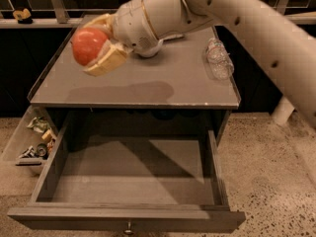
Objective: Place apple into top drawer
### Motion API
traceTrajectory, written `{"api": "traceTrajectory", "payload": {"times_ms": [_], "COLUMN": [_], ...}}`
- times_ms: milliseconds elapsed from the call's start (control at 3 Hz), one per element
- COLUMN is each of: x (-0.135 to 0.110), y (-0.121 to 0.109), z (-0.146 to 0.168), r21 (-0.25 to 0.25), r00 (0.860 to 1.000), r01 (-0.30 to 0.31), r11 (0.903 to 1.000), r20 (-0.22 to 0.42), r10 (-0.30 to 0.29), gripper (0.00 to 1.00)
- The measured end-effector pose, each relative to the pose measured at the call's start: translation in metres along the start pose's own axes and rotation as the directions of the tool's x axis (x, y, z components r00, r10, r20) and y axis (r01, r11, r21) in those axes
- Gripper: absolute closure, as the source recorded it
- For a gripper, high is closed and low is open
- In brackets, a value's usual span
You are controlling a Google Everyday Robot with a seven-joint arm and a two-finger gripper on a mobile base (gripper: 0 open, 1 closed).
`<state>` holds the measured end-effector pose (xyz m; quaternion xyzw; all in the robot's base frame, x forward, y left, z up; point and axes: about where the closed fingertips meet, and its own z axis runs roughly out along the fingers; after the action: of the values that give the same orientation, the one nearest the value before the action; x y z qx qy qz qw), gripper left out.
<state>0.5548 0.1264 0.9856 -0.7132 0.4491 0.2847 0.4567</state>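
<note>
Clasping the round apple [87,43], the pincer [97,45] points left above the cabinet [163,90].

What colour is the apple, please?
Red-orange: the apple shows best in the camera view, held by the gripper over the cabinet top.

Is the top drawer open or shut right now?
Open: the top drawer is pulled out, its bare floor showing. The gripper holds the apple above the cabinet top.
</note>
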Motion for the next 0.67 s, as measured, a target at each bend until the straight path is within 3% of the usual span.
{"api": "traceTrajectory", "payload": {"times_ms": [333, 667], "x": [-0.104, -0.129], "y": [0.048, 0.086], "z": [-0.005, 0.005], "r21": [0.093, 0.069], "r00": [0.994, 0.992], "r01": [0.075, 0.042], "r11": [0.9928, 0.9967], "r20": [0.077, 0.119], "r10": [-0.082, -0.050], "gripper": [1.00, 1.00]}}
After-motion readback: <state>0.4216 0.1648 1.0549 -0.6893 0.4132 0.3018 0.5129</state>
